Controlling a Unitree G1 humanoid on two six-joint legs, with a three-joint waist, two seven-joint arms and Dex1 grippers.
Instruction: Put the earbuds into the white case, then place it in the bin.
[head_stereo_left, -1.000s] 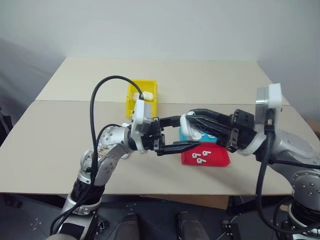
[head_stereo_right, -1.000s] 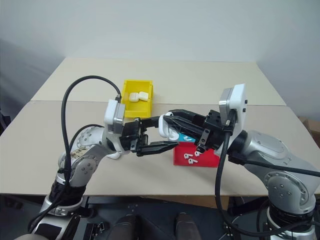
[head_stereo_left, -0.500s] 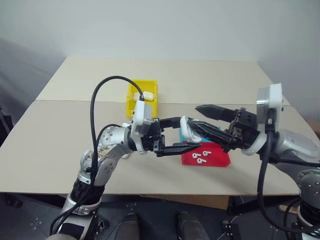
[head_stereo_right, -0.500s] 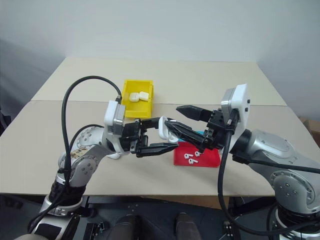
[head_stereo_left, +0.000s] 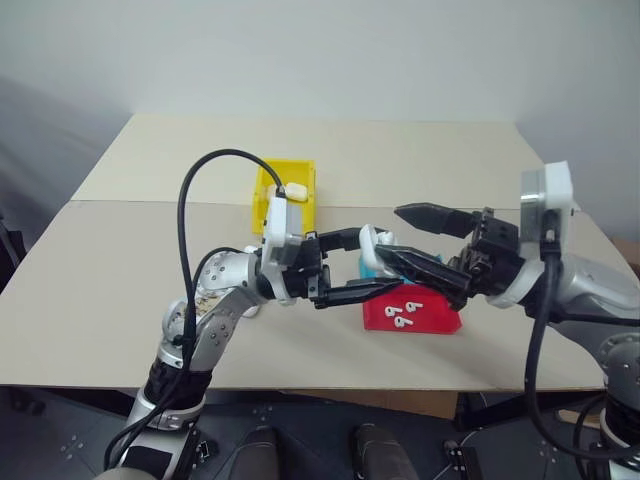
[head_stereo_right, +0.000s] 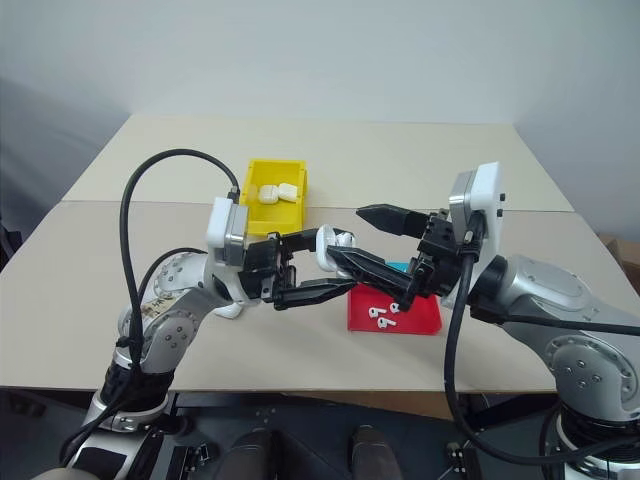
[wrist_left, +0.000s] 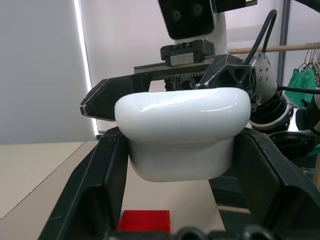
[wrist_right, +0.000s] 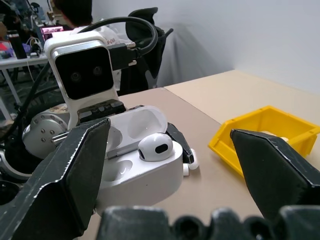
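Left eye view, left gripper (head_stereo_left: 362, 265): centre of the frame, closed on the white case (head_stereo_left: 372, 243), one black finger above it and one below.
Left eye view, right gripper (head_stereo_left: 405, 236): right of centre, jaws spread wide, holding nothing; the upper finger ran level, the lower one slanted up toward the case.
Left eye view, red tray (head_stereo_left: 440, 318): lower right of centre on the table (head_stereo_left: 120, 270), carrying three earbuds (head_stereo_left: 404, 312).
Left eye view, teal tray (head_stereo_left: 366, 271): a sliver visible just behind the red tray, mostly hidden by the grippers.
Right eye view, bin (head_stereo_right: 270, 209): yellow, upper left of centre on the table, well apart from the held case, with two white cases (head_stereo_right: 276, 192) lying inside.
Left wrist view, white case: centre of the frame, clamped between the two black fingers (wrist_left: 95, 190), with the right gripper's open fingers behind it.
Right wrist view, white case: lower left of centre, lid (wrist_right: 142, 122) hinged open, one earbud (wrist_right: 156, 146) seated in a well.
Right wrist view, bin: right edge of the frame, framed between the right gripper's parted fingers (wrist_right: 272, 167).
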